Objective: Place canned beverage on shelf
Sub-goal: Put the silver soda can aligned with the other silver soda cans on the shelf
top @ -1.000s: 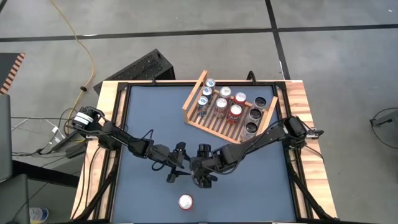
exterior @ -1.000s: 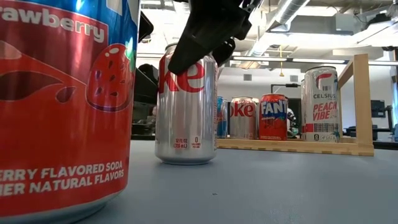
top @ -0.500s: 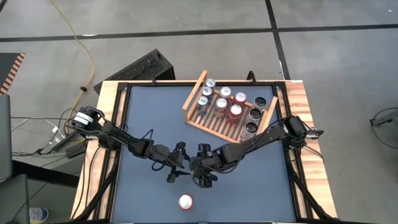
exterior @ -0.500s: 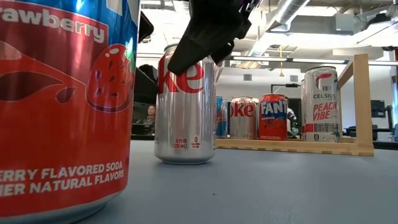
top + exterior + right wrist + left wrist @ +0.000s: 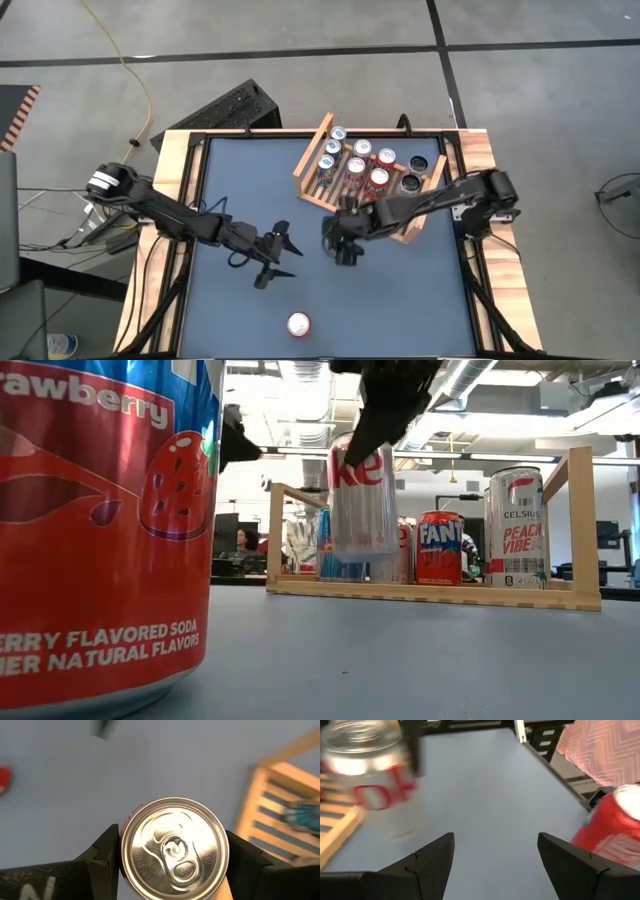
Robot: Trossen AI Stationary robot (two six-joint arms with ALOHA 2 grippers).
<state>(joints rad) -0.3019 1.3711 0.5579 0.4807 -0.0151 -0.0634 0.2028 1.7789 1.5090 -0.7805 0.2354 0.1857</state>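
I see R gripper (image 5: pixel 345 243) grasping silver Coke can (image 5: pixel 362 500) off desk (image 5: pixel 420 290), near shelf (image 5: pixel 318 195); L gripper (image 5: pixel 275 256) released, mid-desk.

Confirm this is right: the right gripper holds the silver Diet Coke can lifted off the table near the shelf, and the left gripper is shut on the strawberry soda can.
Not quite. In the left wrist view the left gripper is open and empty; the strawberry soda can stands apart from it. The right gripper does hold the Diet Coke can off the table near the shelf.

Right gripper (image 5: pixel 344 243) sits just beside the shelf (image 5: pixel 322 133) holding cans; left gripper (image 5: pixel 277 257) open mid-table; red can (image 5: pixel 298 324) apart.
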